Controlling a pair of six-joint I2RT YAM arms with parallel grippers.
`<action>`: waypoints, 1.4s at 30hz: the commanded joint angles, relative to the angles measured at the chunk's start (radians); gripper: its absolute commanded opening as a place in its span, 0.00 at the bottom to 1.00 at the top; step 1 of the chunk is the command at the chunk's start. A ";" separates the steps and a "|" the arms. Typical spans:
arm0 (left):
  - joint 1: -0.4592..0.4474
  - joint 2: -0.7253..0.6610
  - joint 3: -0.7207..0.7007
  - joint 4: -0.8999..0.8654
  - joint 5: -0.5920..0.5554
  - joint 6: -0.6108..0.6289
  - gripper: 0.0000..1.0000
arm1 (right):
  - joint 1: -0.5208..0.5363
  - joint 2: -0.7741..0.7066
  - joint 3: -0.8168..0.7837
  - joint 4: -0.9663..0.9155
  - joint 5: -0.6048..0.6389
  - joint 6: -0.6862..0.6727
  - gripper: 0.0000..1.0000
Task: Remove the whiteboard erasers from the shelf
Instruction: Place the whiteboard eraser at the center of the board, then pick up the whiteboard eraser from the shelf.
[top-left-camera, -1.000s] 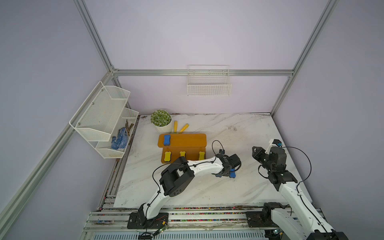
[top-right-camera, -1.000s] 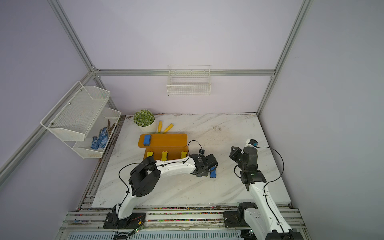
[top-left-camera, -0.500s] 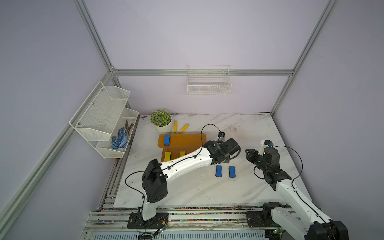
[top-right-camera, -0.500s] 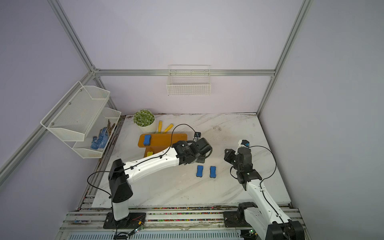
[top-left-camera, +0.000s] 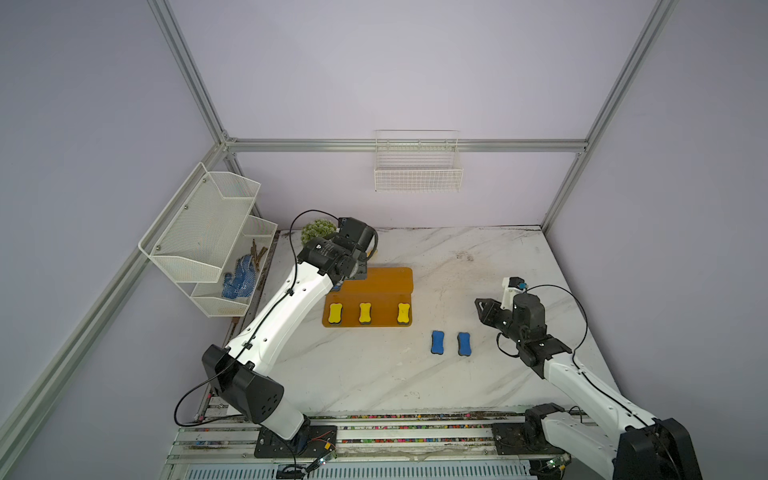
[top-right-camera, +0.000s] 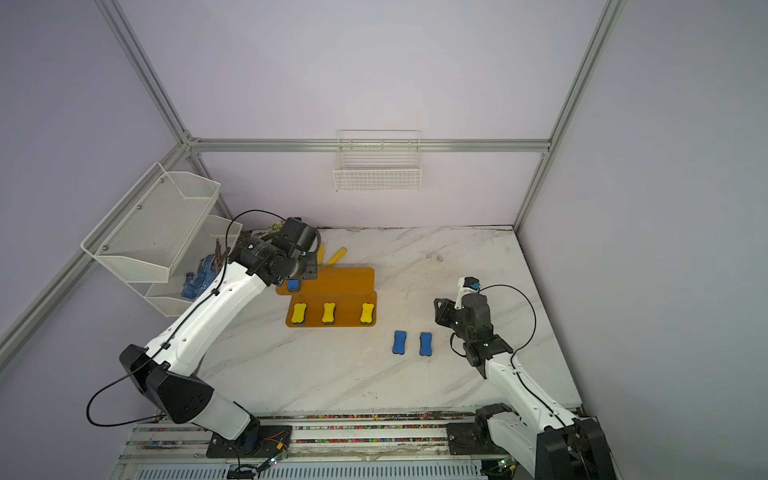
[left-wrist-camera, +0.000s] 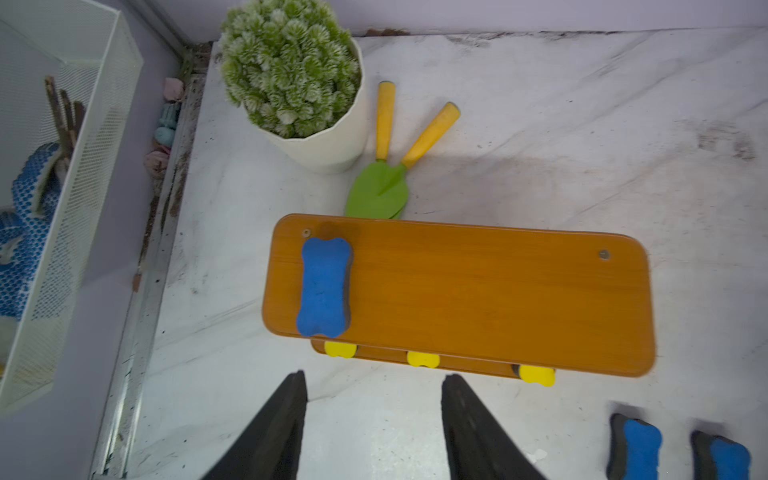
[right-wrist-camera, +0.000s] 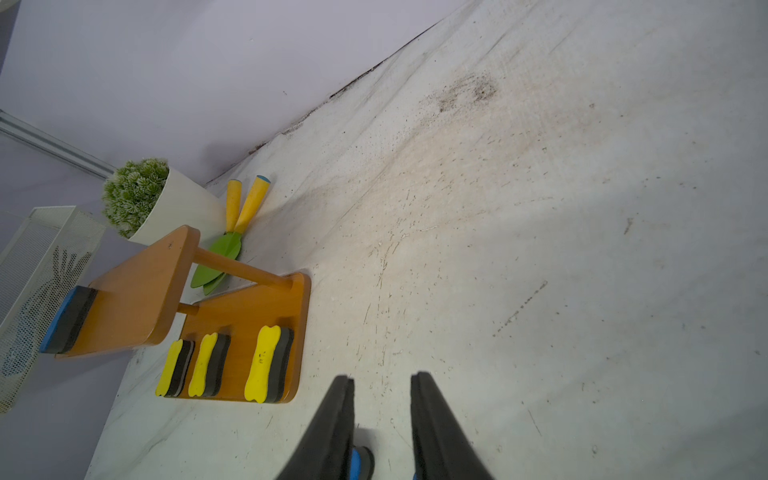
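The left claw is hovering with its jaws spread and empty, just short of the shelf. It is facing the blue eraser that is lying flat at one end of the upper tier. This stance is judged to be lining up a pinch across the eraser's narrow waist. The right claw is standing only narrowly parted and is holding nothing, near the two blue erasers that are lying side by side on the surface, apart from the shelf. Three yellow erasers are sitting in a row on the lower tier. Each eraser is showing a bone-shaped coloured top over a thicker dark grey base, which is offering flat sides for gripping.
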 joint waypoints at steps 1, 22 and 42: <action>0.086 -0.020 -0.039 0.013 0.080 0.138 0.56 | 0.007 0.008 0.021 0.052 -0.011 -0.022 0.29; 0.276 0.164 -0.005 0.074 0.376 0.195 0.58 | 0.010 0.039 0.008 0.086 -0.018 -0.018 0.29; 0.296 0.200 -0.022 0.070 0.365 0.185 0.55 | 0.010 0.038 0.008 0.094 -0.023 -0.012 0.29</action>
